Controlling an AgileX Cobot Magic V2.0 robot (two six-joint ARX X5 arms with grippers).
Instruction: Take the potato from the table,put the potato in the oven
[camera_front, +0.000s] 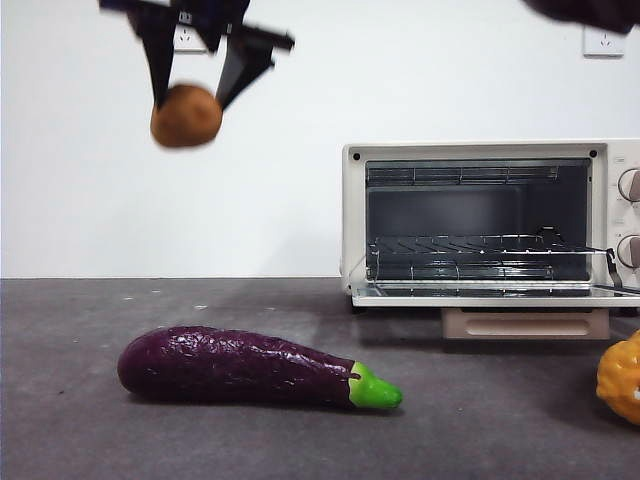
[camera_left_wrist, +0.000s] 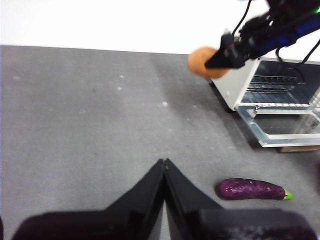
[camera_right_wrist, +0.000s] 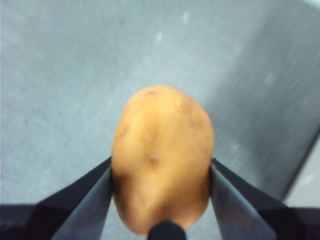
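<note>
The orange-brown potato (camera_front: 186, 116) hangs high above the table (camera_front: 80, 430), left of the oven (camera_front: 480, 150). My right gripper (camera_front: 192, 100) is shut on it, one black jaw on each side. The right wrist view shows the potato (camera_right_wrist: 161, 155) large between that gripper's (camera_right_wrist: 161, 182) jaws, with grey table below. From the left wrist view, the potato (camera_left_wrist: 205, 61) and right gripper (camera_left_wrist: 220, 57) are close to the oven's (camera_left_wrist: 232, 82) near corner. The oven door (camera_front: 500, 293) lies open and flat, with the wire rack bare. My left gripper (camera_left_wrist: 164, 162) is shut and holds nothing, well back from the oven.
A long purple eggplant (camera_front: 240, 367) with a green tip lies on the table in front of the oven, also seen as the eggplant (camera_left_wrist: 250, 189) from the left wrist. A bumpy yellow-orange item (camera_front: 622, 378) sits at the right edge. A dark arm tip (camera_front: 590, 10) shows top right.
</note>
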